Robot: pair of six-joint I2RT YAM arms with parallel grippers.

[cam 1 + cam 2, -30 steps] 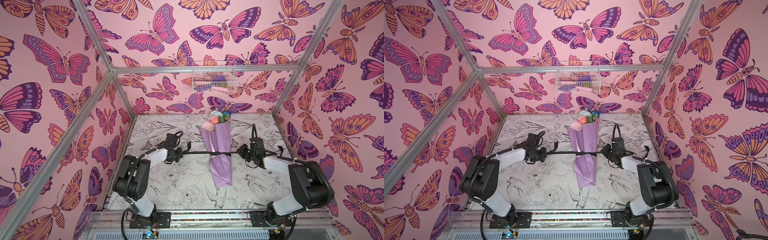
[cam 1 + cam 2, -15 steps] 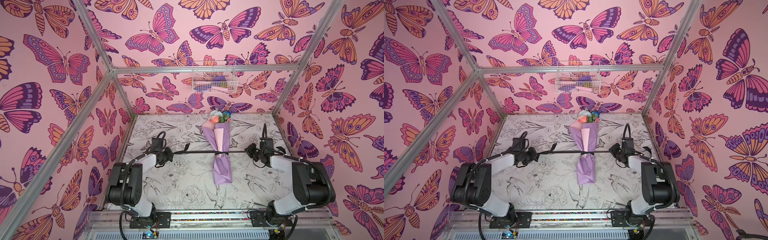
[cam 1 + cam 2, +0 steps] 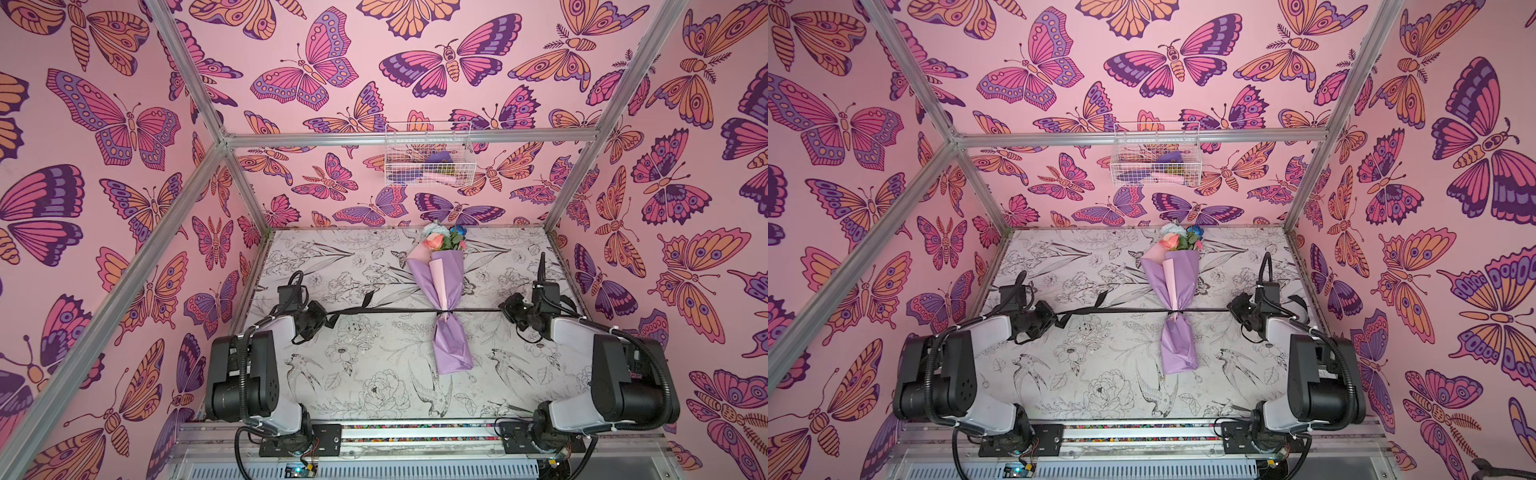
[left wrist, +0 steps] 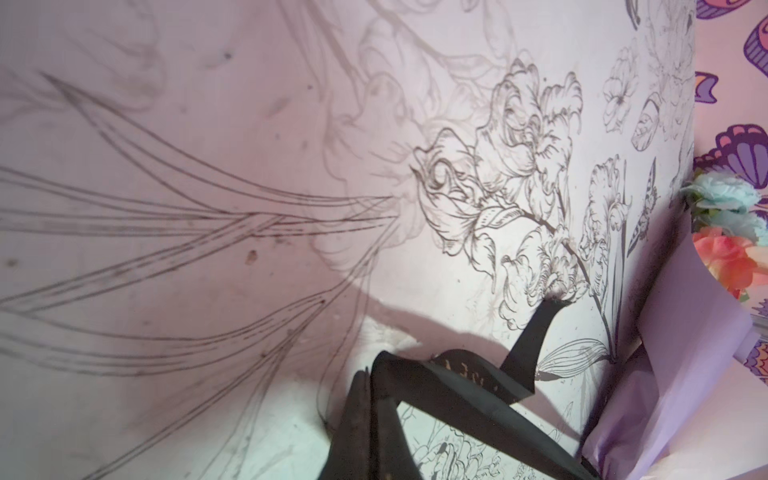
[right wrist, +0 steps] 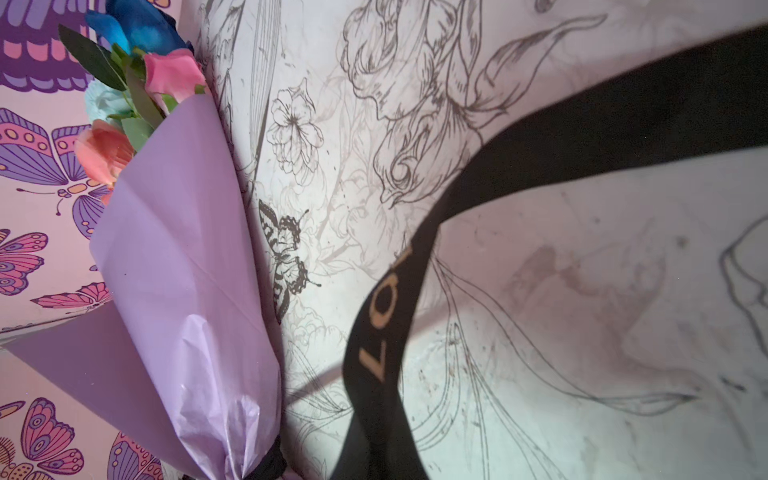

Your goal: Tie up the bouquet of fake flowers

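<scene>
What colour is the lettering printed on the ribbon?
Gold lettering on the black ribbon; it shows best in the right wrist view.

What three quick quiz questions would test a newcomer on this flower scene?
1. True or false: the long black ribbon is cinched around the lilac-paper-wrapped bouquet of fake flowers.
2. Which bloom colour is absent from the bouquet? A) peach-pink B) deep blue C) yellow
3. Short answer: what hangs high up beyond the blooms?

Key: 1 true; 2 C; 3 the white wire basket.
</scene>
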